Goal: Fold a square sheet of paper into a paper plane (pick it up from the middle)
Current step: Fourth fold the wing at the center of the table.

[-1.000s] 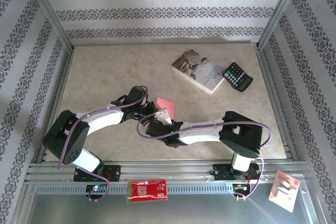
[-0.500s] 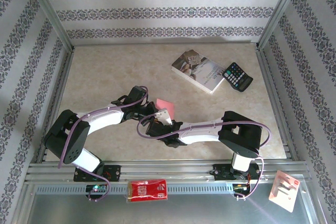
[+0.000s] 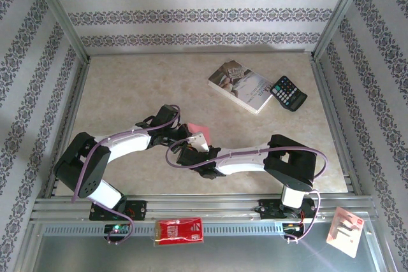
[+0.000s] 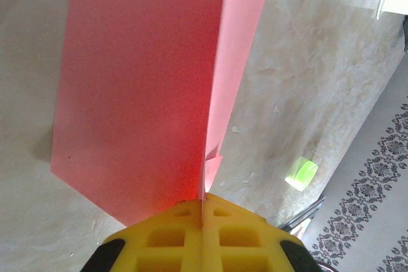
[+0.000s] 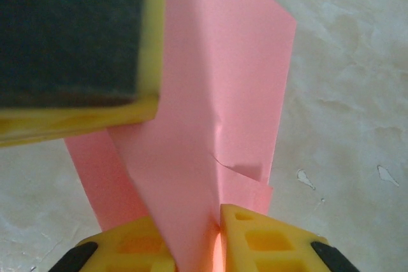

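**Right gripper** [image 5: 220,221]: pads are part open around the lower edge of the sheet of paper [image 5: 223,81]. It has been shifted slightly leftward over the last second, toward the left gripper [image 4: 203,211], whose pads are pressed fully together on the same sheet.

**Change noted:** from above, less pink is seen than a second ago, the sheet being turned more edge-on between the wrists. A crease is judged to be under tightening; no plane is formed yet.

**Sheet, condition:** held upright over the middle of the table [image 3: 127,87], folded along a central ridge, one panel broad and one narrow. A small nick is noted near the right grip.

**Beyond:** book [image 3: 241,86] and calculator [image 3: 288,93], side by side.
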### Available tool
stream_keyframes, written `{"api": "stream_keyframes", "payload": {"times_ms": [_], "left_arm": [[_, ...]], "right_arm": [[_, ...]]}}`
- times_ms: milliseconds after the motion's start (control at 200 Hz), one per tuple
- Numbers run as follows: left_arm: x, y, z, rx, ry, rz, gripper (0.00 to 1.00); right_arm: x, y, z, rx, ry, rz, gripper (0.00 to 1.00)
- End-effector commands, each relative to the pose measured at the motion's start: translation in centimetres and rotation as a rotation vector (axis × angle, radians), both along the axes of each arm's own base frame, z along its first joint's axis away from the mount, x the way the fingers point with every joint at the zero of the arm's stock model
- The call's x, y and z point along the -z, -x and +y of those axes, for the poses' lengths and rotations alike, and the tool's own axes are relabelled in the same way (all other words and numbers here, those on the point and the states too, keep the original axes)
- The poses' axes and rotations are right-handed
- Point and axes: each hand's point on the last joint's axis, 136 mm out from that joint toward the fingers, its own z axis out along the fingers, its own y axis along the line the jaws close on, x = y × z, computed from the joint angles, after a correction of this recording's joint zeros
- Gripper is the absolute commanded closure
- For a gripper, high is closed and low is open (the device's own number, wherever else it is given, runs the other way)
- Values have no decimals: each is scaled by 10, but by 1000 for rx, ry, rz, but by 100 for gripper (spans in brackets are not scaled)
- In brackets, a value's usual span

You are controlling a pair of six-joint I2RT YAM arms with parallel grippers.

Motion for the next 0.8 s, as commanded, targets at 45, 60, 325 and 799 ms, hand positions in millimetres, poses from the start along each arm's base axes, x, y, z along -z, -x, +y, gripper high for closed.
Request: {"api": "stream_keyframes", "payload": {"times_ms": [45, 60, 325, 799], "left_arm": [[4, 5, -3, 3, -7, 23, 100], [4, 5, -3, 3, -7, 24, 100], [5, 7, -4, 5, -8, 26, 100], [8, 7, -5, 7, -9, 31, 100]], "right_arm": [[-9, -5, 7, 6, 1, -38, 79], [-9, -5, 8, 5, 0, -38, 79], [-10, -7, 7, 5, 7, -40, 79], [-22, -6, 13, -19, -49, -64, 76]]}}
